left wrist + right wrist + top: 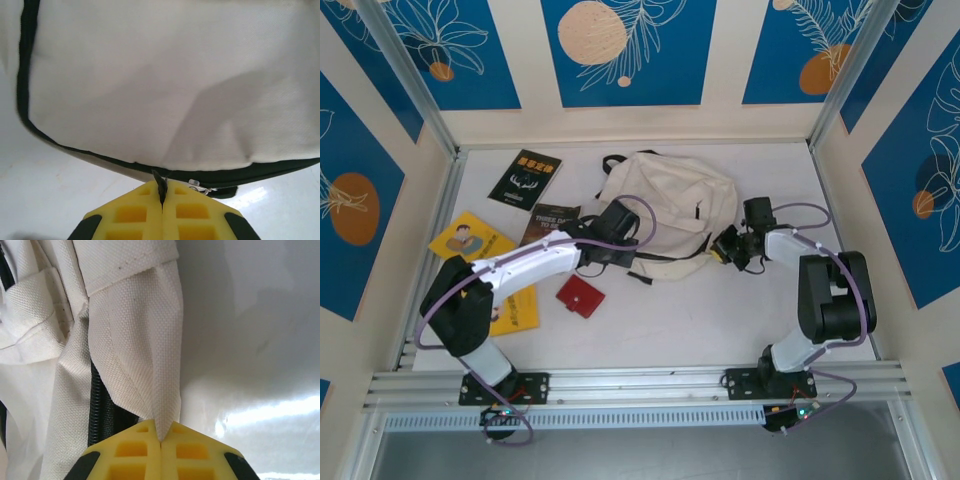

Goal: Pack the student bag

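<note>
The cream student bag [665, 200] lies flat at the middle back of the table, its black straps trailing toward the front. My left gripper [617, 240] is at the bag's left front edge. In the left wrist view the left gripper [162, 199] is shut on a thin black zipper pull [160, 183] on the black zipper trim [250, 172], beside a small metal slider [199, 185]. My right gripper [726, 247] is at the bag's right edge. In the right wrist view the right gripper [161, 436] is shut on a fold of the bag's cream fabric [145, 350], next to black zipper teeth [96, 400].
A black book [525, 178] and a dark book [548, 220] lie left of the bag. A yellow book [470, 238] sits further left, and another yellow one [517, 312] is partly under my left arm. A red wallet [580, 296] lies in front.
</note>
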Action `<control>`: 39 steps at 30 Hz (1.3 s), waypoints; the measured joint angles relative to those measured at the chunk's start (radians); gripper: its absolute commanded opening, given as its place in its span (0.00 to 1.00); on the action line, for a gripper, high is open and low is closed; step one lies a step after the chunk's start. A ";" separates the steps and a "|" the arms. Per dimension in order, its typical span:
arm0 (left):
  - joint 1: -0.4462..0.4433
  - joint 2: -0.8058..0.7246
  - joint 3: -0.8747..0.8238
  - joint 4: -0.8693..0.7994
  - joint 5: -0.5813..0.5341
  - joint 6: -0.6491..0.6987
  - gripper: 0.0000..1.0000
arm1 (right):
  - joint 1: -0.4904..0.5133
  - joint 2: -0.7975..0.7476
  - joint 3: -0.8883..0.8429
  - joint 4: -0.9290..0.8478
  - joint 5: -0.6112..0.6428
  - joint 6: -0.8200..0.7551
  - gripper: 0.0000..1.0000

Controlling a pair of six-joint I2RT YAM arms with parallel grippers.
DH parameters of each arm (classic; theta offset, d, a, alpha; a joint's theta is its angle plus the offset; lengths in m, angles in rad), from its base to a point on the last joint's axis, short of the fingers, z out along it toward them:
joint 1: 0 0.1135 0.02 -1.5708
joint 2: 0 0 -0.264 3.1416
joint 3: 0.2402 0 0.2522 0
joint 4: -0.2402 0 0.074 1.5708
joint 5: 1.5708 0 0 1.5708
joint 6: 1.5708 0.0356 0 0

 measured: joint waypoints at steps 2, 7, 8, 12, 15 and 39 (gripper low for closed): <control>0.003 0.004 0.001 0.029 0.011 0.021 0.00 | -0.026 0.028 0.038 -0.014 0.000 -0.041 0.13; 0.003 0.048 0.041 0.082 0.083 0.064 0.00 | -0.088 0.037 0.090 -0.032 0.003 -0.114 0.42; 0.000 0.063 0.059 0.088 0.100 0.069 0.00 | -0.096 0.025 0.090 -0.037 0.005 -0.118 0.49; -0.023 0.102 0.126 0.107 0.158 0.084 0.00 | -0.105 -0.082 0.065 -0.068 0.006 -0.091 0.69; -0.055 0.137 0.179 0.119 0.192 0.084 0.00 | -0.105 -0.199 0.011 -0.081 -0.013 -0.042 0.79; -0.174 0.330 0.356 0.163 0.307 0.060 0.00 | 0.008 -0.361 -0.268 0.096 -0.163 0.489 0.75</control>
